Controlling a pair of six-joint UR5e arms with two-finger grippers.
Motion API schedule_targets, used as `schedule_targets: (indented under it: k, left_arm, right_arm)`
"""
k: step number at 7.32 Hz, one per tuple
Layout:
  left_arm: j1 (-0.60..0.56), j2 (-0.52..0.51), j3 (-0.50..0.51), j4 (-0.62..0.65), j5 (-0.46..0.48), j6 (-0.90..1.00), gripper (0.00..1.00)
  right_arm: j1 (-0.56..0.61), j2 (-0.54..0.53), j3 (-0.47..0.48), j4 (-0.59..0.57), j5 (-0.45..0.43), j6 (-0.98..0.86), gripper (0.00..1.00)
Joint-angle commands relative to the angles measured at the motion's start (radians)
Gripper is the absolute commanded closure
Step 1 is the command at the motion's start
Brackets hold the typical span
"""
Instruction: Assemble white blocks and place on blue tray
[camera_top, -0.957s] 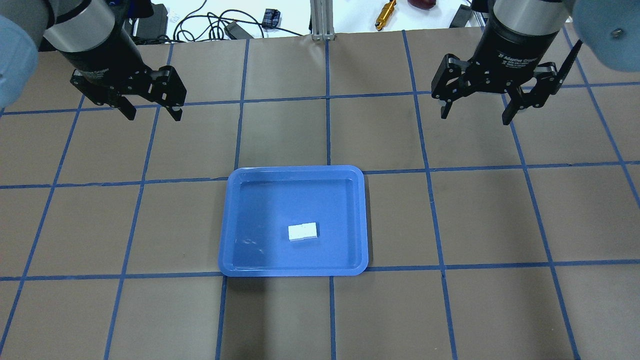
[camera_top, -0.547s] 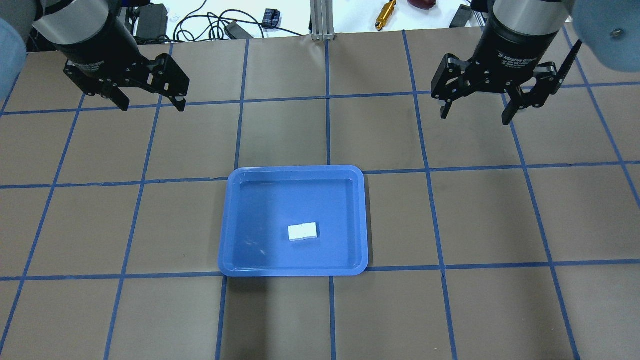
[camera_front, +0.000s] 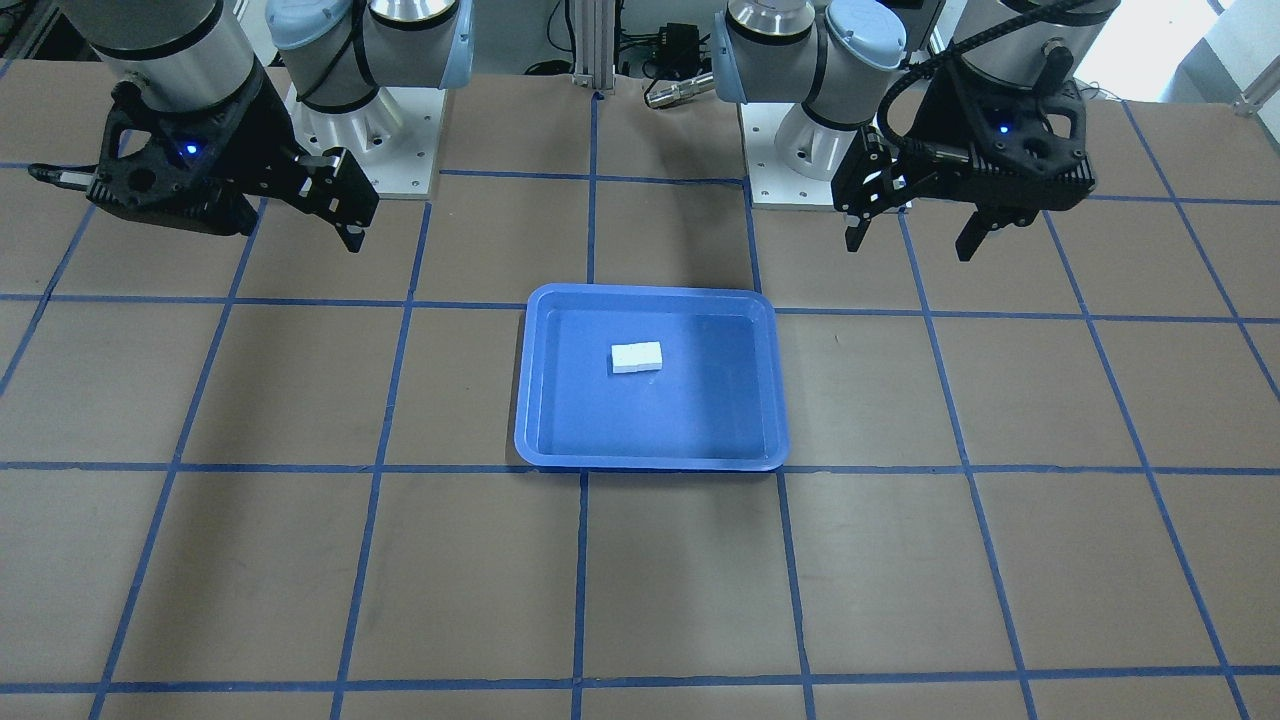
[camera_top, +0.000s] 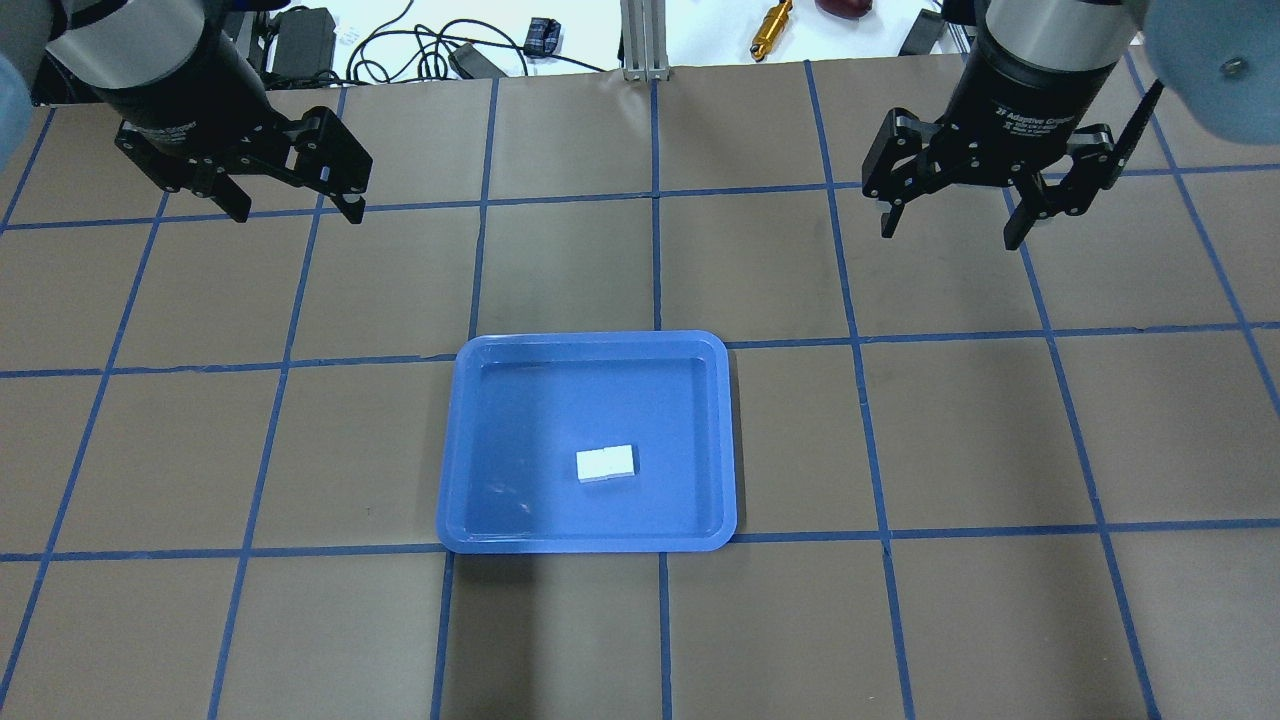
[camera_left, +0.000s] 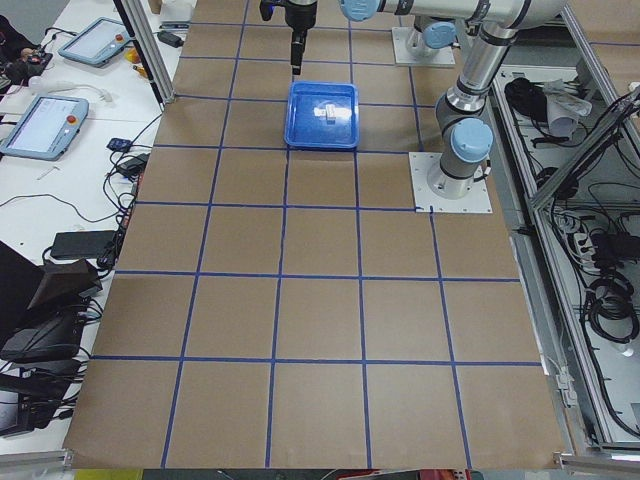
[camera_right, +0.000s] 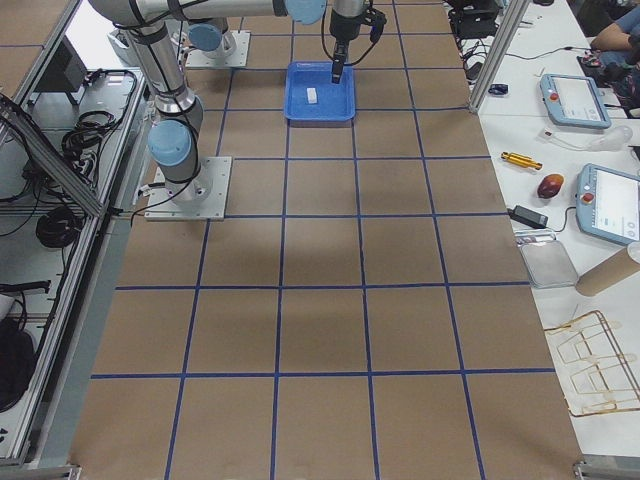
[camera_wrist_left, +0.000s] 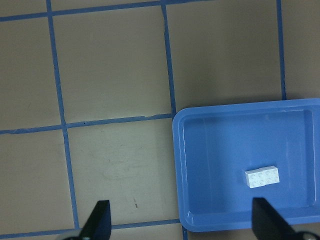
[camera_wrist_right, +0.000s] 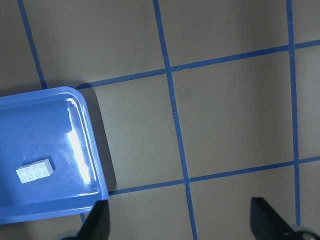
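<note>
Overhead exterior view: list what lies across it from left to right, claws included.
left claw, open → blue tray, with the white blocks lying inside it → right claw, open

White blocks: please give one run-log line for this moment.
white blocks: one bar, in blue tray | left hand: open, empty | right hand: open, empty

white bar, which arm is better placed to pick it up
Left, narrowly. Left gripper and right gripper both hang open, about equally far from the white bar in the blue tray, but the left wrist view has the bar above one finger, the right's well outside both.
</note>
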Motion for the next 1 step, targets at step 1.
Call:
schedule_targets:
  k: [1]
  left_arm:
    - [0.005,0.002,0.002,-0.004,-0.002,0.001,0.0]
  right_arm:
    - [-0.001,0.0,0.0,-0.002,0.001,0.0,0.0]
